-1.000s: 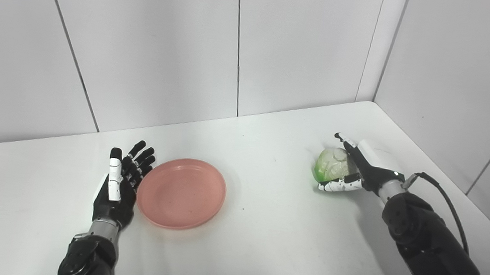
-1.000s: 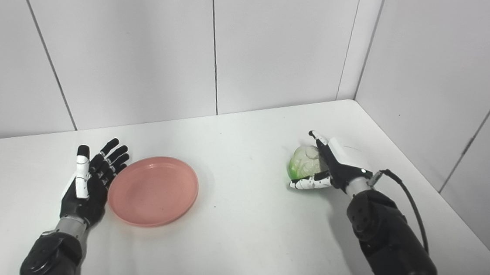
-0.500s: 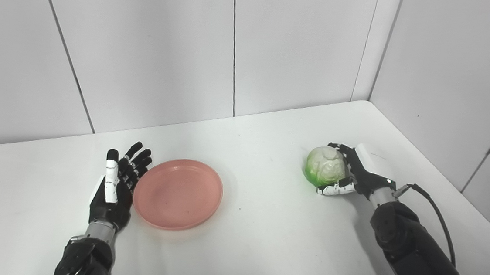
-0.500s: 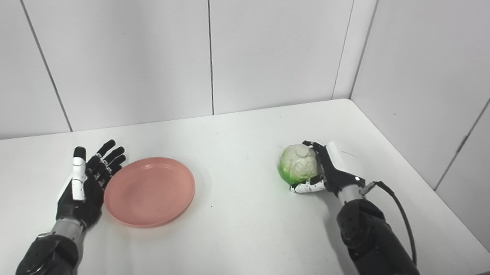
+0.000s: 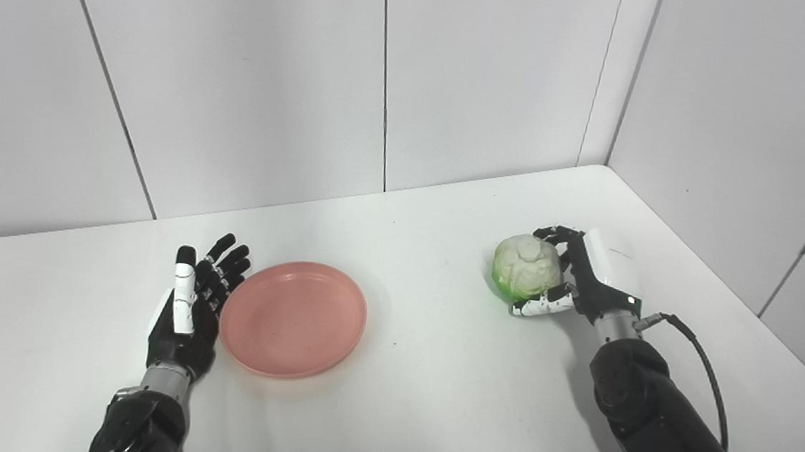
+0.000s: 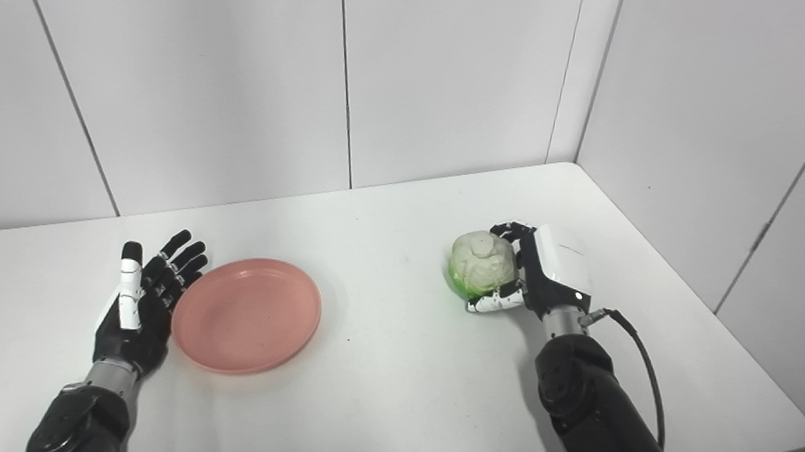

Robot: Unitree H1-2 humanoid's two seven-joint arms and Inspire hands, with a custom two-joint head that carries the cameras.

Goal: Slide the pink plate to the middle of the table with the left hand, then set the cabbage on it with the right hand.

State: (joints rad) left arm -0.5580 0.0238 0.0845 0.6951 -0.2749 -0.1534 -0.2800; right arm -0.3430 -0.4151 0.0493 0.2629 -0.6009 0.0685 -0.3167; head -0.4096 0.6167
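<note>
Now: step two, cabbage transfer | right hand (image 5: 588,280) wrapped around cabbage (image 5: 527,268), well right of plate (image 5: 293,318) | left hand (image 5: 192,303) empty, fingers spread, just beside plate's left rim | next, likely: carry cabbage leftward over plate, lower, release.

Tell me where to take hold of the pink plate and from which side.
Take the plate by its raised rim on the left edge, where the open left hand already lies. It sits flat and shallow, so only the rim offers a grip.
</note>
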